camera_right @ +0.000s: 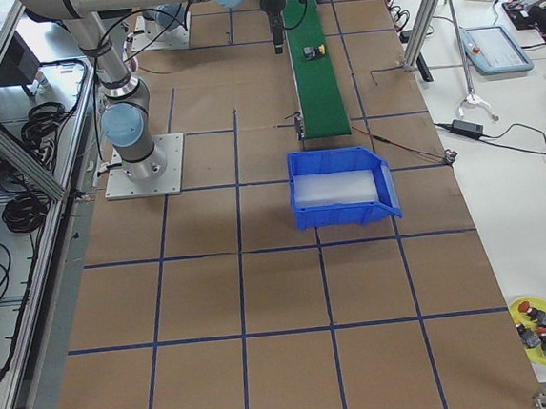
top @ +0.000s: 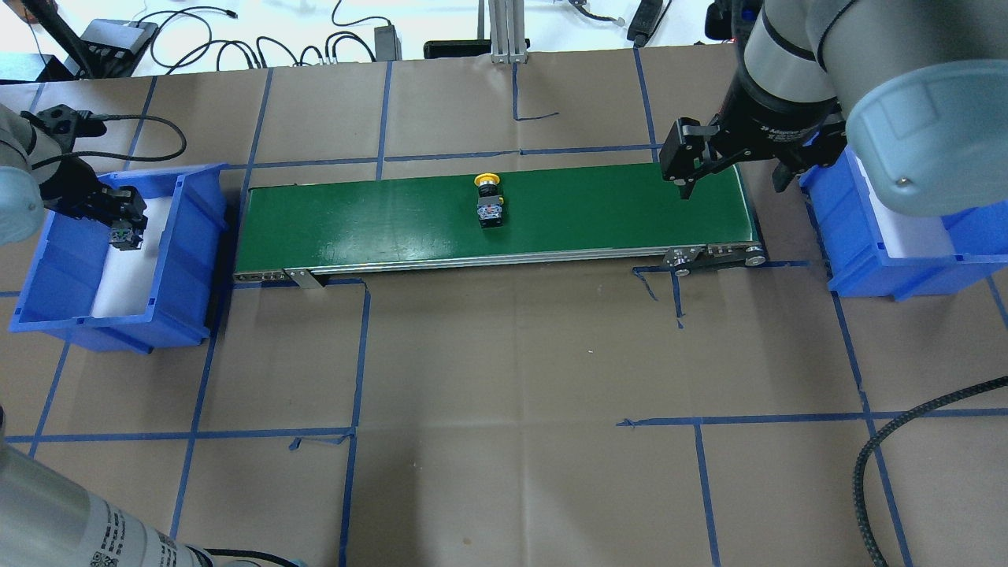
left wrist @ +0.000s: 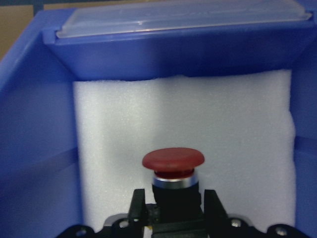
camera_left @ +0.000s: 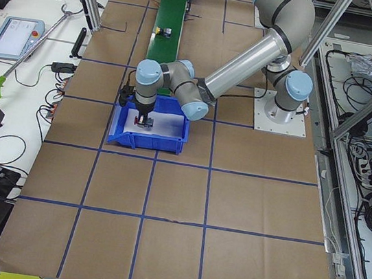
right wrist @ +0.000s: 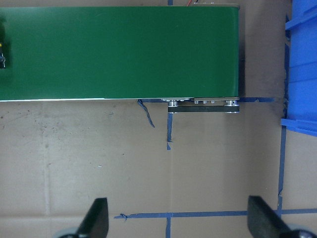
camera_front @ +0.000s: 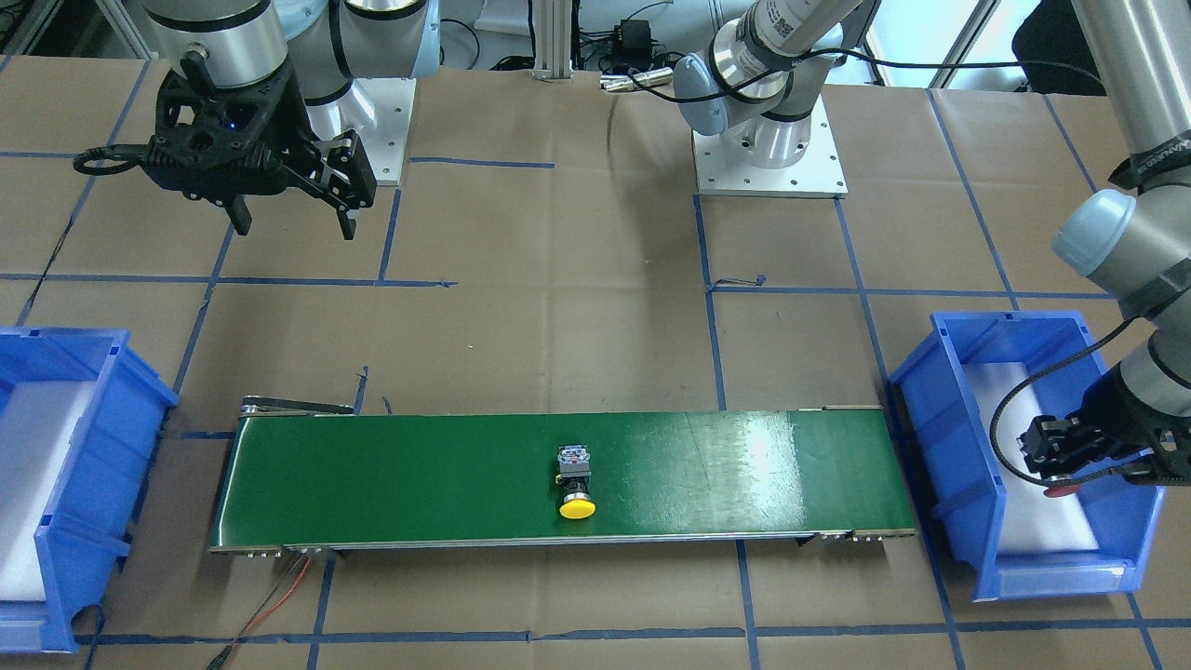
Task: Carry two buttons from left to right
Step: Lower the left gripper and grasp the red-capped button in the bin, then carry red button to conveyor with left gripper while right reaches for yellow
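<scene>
A long green conveyor belt [top: 378, 220] is stretched across the far side of the table between two blue bins, the left bin [top: 189, 236] at its left end and the right bin [top: 858, 244] at its right end. No button is seen in the right bin, so the task is judged to be about a quarter done: neither piece has been delivered. One piece is already set on the belt and the other is only being taken from the left bin. Both must be carried along the belt, picked up at the right end and dropped into the right bin. The right gripper [camera_front: 296, 221] is held above the bare table beside the right end of the belt with its fingers spread wide, and nothing is held or touched by them. The left gripper [left wrist: 173, 198] is lowered inside the left bin, over the white foam liner [left wrist: 183, 114], and is closed on the black body of the red button [left wrist: 173, 163]. Whether that button is lifted clear of the foam cannot be told. The yellow button [top: 489, 200] is laid on its side near the middle of the belt, well apart from both grippers
</scene>
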`<state>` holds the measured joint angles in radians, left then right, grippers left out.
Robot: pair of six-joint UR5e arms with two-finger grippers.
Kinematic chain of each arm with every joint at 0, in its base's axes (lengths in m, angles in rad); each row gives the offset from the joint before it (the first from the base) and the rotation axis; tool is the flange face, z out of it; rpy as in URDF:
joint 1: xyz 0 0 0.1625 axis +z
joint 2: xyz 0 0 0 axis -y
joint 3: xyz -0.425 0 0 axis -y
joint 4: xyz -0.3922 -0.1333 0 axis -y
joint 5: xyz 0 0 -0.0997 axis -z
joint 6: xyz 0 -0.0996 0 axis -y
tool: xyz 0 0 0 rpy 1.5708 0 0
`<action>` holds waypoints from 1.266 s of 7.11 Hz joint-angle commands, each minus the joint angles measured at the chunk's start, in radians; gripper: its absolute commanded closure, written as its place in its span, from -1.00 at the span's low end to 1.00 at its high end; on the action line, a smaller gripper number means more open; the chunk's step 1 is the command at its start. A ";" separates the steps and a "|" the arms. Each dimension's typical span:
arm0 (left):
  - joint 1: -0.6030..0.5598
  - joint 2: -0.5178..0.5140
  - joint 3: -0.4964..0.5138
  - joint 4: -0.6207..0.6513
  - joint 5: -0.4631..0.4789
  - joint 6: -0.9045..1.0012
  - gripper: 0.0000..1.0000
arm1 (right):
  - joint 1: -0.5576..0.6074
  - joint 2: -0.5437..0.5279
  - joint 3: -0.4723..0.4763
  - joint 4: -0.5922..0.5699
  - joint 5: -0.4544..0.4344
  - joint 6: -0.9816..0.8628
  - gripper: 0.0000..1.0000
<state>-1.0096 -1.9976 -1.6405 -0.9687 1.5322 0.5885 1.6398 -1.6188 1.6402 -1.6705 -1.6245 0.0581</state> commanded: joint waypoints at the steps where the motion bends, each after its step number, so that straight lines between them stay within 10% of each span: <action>1: -0.003 0.086 0.081 -0.208 0.006 -0.001 0.88 | 0.000 0.000 0.003 0.000 0.002 0.002 -0.99; 9: -0.298 0.155 0.105 -0.340 0.014 -0.260 0.84 | 0.020 0.140 0.035 -0.082 0.005 0.014 -0.99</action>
<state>-1.2189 -1.8418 -1.5197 -1.3194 1.5451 0.4051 1.6558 -1.5218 1.6667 -1.6963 -1.6214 0.0717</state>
